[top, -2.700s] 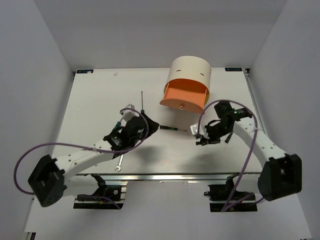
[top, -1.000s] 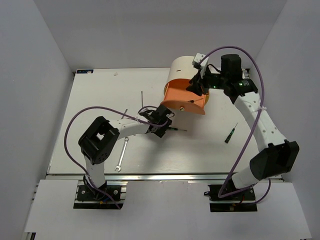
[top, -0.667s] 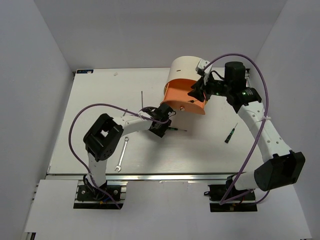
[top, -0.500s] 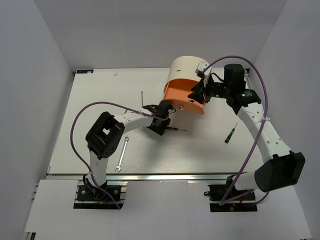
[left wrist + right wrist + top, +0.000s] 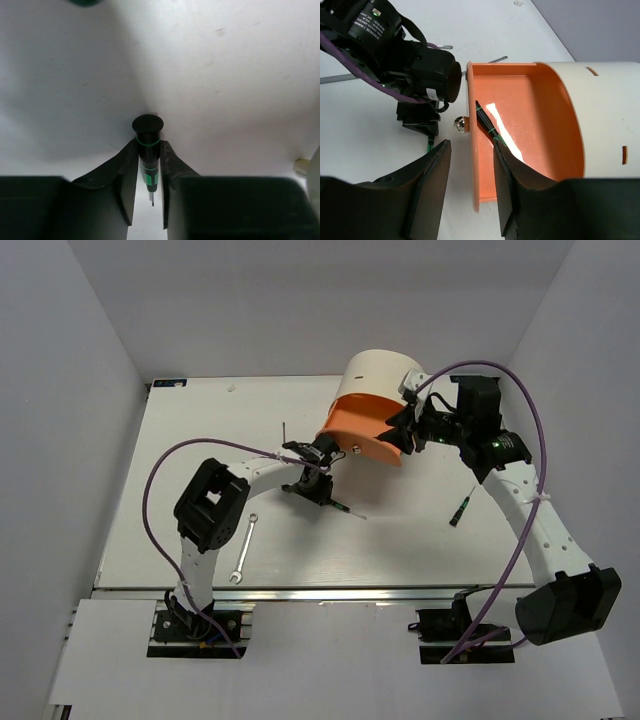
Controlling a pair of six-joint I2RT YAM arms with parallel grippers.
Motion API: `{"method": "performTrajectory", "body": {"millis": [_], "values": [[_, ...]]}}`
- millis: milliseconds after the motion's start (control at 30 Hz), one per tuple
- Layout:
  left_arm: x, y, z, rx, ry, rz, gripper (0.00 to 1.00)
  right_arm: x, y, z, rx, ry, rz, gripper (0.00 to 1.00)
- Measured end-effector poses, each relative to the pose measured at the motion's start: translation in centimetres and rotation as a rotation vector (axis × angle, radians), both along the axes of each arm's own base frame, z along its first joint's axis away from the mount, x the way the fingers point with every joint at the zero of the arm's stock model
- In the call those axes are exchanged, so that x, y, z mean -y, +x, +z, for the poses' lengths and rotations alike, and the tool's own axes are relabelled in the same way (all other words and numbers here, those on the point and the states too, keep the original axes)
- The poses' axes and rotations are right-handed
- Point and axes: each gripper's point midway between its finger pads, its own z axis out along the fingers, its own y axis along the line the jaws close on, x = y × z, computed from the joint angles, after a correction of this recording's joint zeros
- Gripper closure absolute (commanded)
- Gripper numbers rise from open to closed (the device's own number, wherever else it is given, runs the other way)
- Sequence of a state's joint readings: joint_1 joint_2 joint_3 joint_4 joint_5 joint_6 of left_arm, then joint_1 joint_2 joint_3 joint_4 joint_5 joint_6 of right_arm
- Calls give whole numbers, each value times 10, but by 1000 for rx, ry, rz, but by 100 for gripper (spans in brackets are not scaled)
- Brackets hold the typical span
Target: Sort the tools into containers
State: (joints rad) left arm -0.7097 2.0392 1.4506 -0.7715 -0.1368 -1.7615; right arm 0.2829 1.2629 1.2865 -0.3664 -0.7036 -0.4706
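My left gripper (image 5: 318, 483) (image 5: 148, 156) is shut on the handle of a green-and-black screwdriver (image 5: 345, 508) (image 5: 148, 145), low over the table just left of the orange drawer (image 5: 362, 428) (image 5: 520, 130). That drawer stands pulled out of the cream cabinet (image 5: 385, 375). Another green-and-black screwdriver (image 5: 487, 122) lies inside it against the front wall. My right gripper (image 5: 398, 432) (image 5: 471, 145) is open, its jaws astride the drawer's front wall beside the knob (image 5: 461, 124), one finger inside and one outside.
A further screwdriver (image 5: 460, 508) lies on the table to the right. A silver wrench (image 5: 244, 551) lies near the front left. A slim dark screwdriver (image 5: 285, 432) lies behind the left arm. Purple cables loop over both arms.
My left gripper has closed on the screwdriver and turned it, its tip swinging nearer. The orange drawer has swung leftward with my right gripper at its front wall.
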Motion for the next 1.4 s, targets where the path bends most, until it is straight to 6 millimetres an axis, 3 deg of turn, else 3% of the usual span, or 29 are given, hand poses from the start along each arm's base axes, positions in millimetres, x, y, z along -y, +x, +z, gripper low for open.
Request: {"method": "performTrajectory", "body": {"millis": [267, 400, 467, 500, 600, 700, 767, 800, 833, 867, 900, 1000, 1133, 1267, 1400], "values": [[-18, -30, 1, -35, 5, -54, 100, 2, -5, -1, 8, 5, 0, 54], [-31, -43, 6, -38, 49, -141, 100, 5, -3, 1, 5, 12, -15, 44], [-34, -45, 19, -5, 49, -190, 100, 10, -1, 1, 0, 17, -33, 36], [-36, -46, 30, 22, 42, -214, 100, 13, 0, 0, -1, 20, -46, 25], [-42, -50, 73, 138, -3, -268, 100, 26, 1, -5, -12, 23, -97, 11], [-54, -60, 121, 271, -53, -286, 100, 39, 2, -12, -11, 20, -149, 11], [-65, -65, 156, 375, -88, -279, 100, 47, 4, -17, -14, 13, -184, 24], [-70, -67, 175, 435, -108, -272, 100, 51, 5, -19, -13, 9, -202, 55], [-74, -68, 193, 491, -127, -262, 100, 55, 6, -22, -9, 4, -215, 74], [-78, -69, 213, 555, -151, -250, 100, 59, 6, -25, -12, 1, -229, 93], [-80, -68, 226, 594, -165, -242, 100, 62, 6, -29, -20, 3, -242, 100], [-81, -60, 270, 721, -207, -209, 100, 74, 4, -40, -45, 7, -291, 100], [-49, -19, 308, 819, -248, -201, 100, 87, 1, -48, -45, 8, -360, 100], [-8, 28, 309, 848, -256, -212, 100, 92, -4, -48, -24, 12, -394, 100], [25, 62, 300, 852, -260, -227, 100, 98, -11, -46, -2, 19, -427, 100]]}}
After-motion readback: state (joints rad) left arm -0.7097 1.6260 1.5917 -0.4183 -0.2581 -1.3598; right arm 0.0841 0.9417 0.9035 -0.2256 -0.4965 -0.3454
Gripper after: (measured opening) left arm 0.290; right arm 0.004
